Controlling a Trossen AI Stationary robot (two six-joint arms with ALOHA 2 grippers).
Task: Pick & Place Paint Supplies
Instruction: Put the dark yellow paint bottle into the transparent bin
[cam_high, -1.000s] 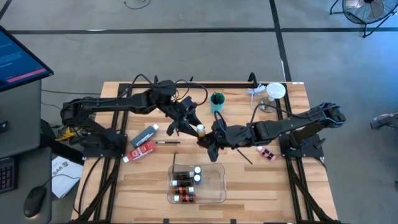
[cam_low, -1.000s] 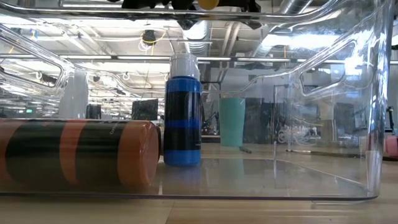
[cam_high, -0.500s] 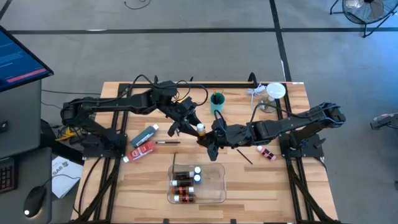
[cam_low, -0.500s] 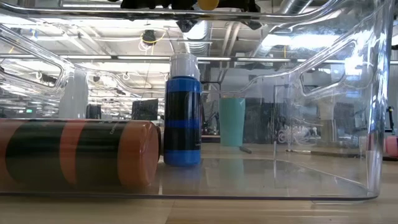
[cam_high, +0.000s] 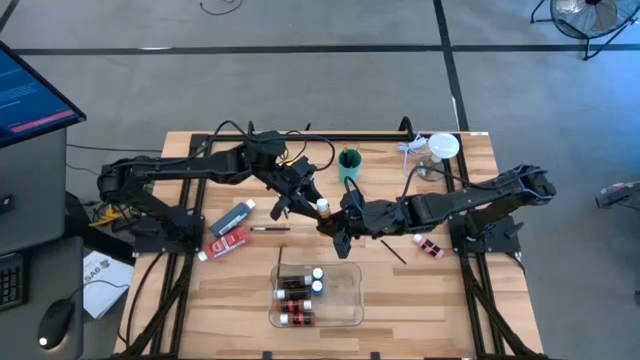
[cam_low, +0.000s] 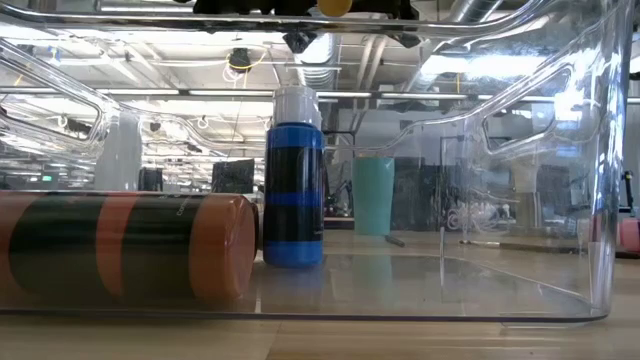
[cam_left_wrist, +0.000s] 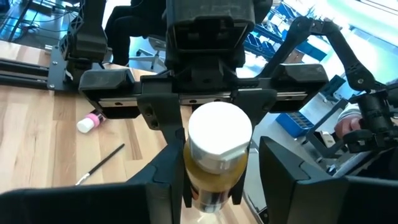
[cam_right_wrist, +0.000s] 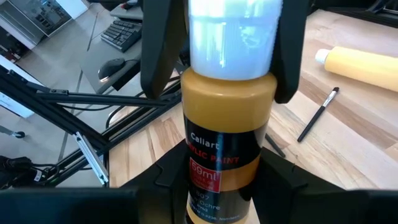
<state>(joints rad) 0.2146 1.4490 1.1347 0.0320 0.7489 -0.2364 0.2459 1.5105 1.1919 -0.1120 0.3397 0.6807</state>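
Note:
The yellow paint bottle (cam_high: 322, 208) with a white cap hangs in the air above the table's middle, between both grippers. My left gripper (cam_high: 300, 197) reaches in from the left and is closing around its cap end. My right gripper (cam_high: 338, 222) comes from the right and is shut on its body. The clear tray (cam_high: 345, 300) near the front edge holds several small bottles. In the low view a brown bottle (cam_low: 120, 245) lies on its side in the tray and a blue one (cam_low: 293, 180) stands upright. My left gripper has the bottle's white cap (cam_right_wrist: 230, 37) still loose between its two fingers (cam_right_wrist: 163, 56), one on each side. The cap points at its camera, so the fingers run along the bottle. The bottle is clear of the table. My right gripper pinches the lower part of the yellow body (cam_right_wrist: 224, 186) between its fingers (cam_right_wrist: 169, 180), coming from the base end along the bottle. In the left wrist view its finger (cam_left_wrist: 171, 146) lies against the bottle's side. The bottle is lifted clear.
A red tube (cam_high: 228, 242) and a blue-grey tube (cam_high: 232, 216) lie on the left. One brush (cam_high: 270, 229) lies beside them, another brush (cam_high: 390, 250) and a pink bottle (cam_high: 428, 245) on the right. The teal cup (cam_high: 349, 163) stands behind the grippers.

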